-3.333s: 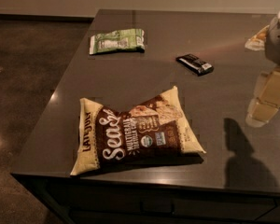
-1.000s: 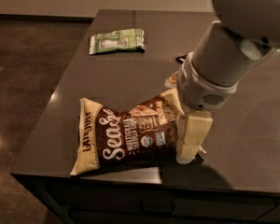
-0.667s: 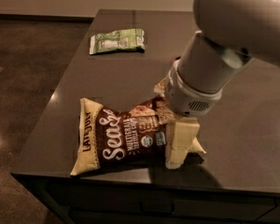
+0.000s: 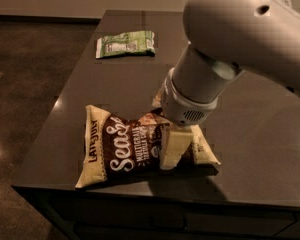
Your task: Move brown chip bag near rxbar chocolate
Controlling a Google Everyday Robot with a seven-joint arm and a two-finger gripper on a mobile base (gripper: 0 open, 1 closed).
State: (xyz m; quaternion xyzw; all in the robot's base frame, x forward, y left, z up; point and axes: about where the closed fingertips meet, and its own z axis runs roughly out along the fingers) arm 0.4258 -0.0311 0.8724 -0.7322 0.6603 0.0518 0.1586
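Observation:
The brown chip bag (image 4: 121, 150) lies flat near the front edge of the dark table (image 4: 85, 96), its cream end to the left. My gripper (image 4: 173, 148) has come down from the upper right onto the right half of the bag and touches it. The thick white arm (image 4: 240, 39) fills the upper right of the view. The rxbar chocolate is hidden behind the arm.
A flatter green-and-white bag (image 4: 125, 44) lies at the back left of the table. The table's front edge (image 4: 140, 194) runs just below the chip bag and its left edge drops to a dark floor (image 4: 25, 84).
The arm has swung in from the right and come down over the bag's right half, moving left. The bag has stayed in place. The rxbar is now covered by the arm.

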